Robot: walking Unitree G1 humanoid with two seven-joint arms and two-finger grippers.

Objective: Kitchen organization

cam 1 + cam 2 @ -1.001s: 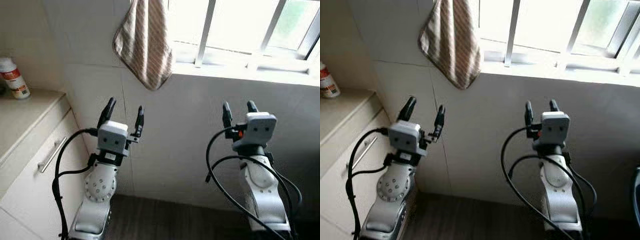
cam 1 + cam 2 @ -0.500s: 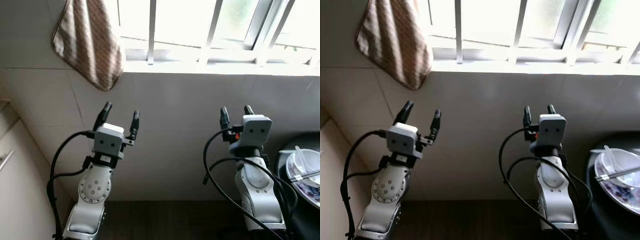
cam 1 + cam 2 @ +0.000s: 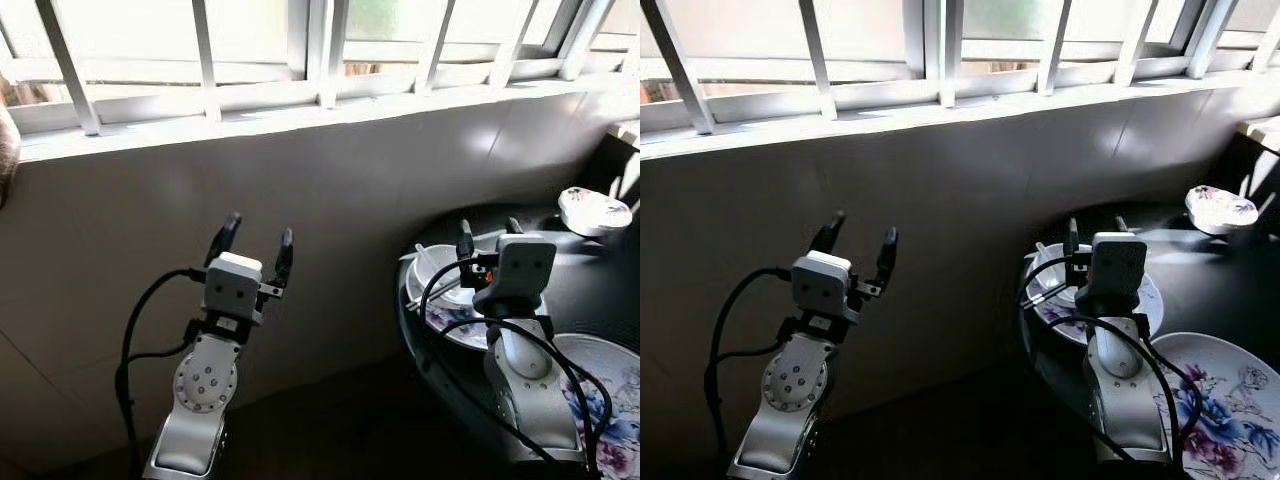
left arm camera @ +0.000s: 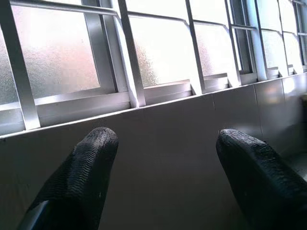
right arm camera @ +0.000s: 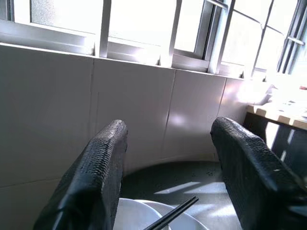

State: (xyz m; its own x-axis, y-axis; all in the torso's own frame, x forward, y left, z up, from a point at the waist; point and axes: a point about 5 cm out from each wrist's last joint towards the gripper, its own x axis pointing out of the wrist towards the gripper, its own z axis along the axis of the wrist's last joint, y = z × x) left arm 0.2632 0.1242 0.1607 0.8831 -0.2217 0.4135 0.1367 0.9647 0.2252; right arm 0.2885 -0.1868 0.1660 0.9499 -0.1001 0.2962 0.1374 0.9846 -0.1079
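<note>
A dark round table (image 3: 585, 275) stands at the right. On it a white bowl (image 3: 437, 283) with a spoon and chopsticks (image 5: 173, 212) rests on a patterned plate (image 3: 452, 328). A large floral plate (image 3: 618, 385) lies nearer me, and a small floral dish (image 3: 592, 208) sits at the far side. My right gripper (image 3: 488, 232) is raised just above the bowl, open and holding nothing. My left gripper (image 3: 258, 238) is open in front of the tiled wall, well left of the table, also holding nothing.
A tiled wall (image 3: 330, 200) runs across ahead under a barred window (image 3: 320, 50). A corner of brown cloth (image 3: 6, 140) shows at the far left. Dark wooden floor (image 3: 330, 420) lies between the wall and the table.
The camera has swung right: the striped towel and the counter slid out at the left, and the table with dishes came in at the right. Both arms hold the same raised pose.
</note>
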